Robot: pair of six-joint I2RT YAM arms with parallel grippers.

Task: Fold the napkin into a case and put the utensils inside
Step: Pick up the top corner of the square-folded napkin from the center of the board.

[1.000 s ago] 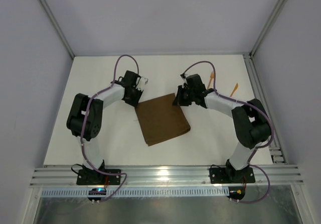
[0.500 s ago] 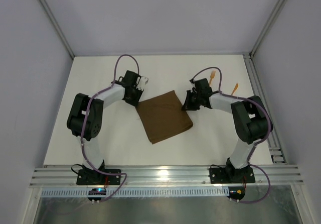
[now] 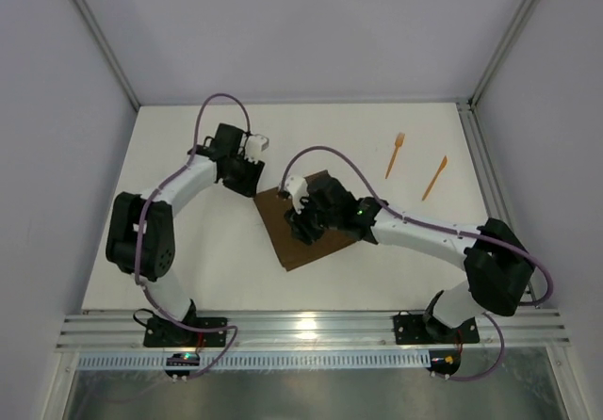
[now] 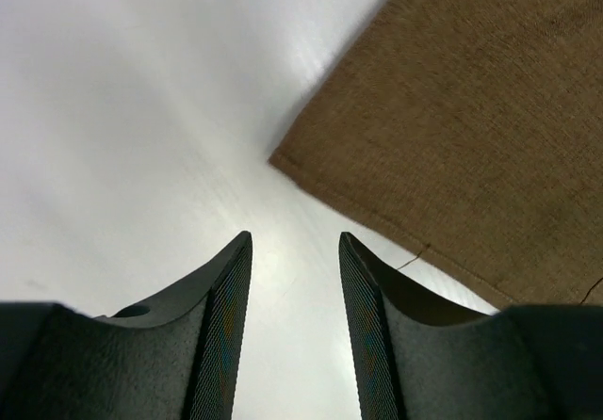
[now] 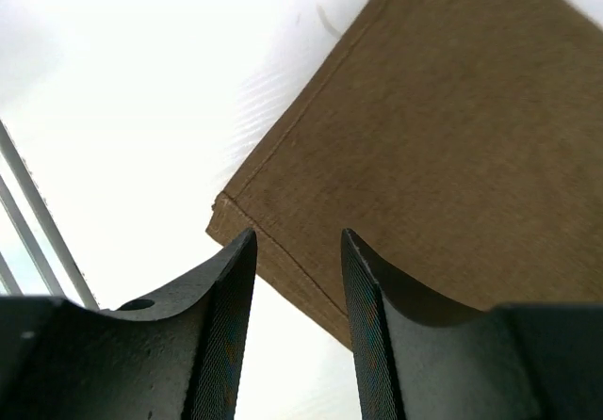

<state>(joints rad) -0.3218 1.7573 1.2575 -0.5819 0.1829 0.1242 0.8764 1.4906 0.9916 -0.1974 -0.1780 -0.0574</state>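
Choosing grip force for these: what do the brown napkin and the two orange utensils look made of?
Napkin: woven cloth, matte, with a visible coarse weave, stitched hem and loose thread. Fork and pointed utensil: probably thin plastic, judging by uniform orange colour; too small to confirm finish.

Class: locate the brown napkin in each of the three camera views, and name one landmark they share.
Top external: napkin mid-table, partly under the right arm.
Left wrist: fills the upper right, one corner pointing left.
Right wrist: fills upper right and centre, corner at lower left.
Shared landmark: the white table bordering the napkin's hemmed edge.
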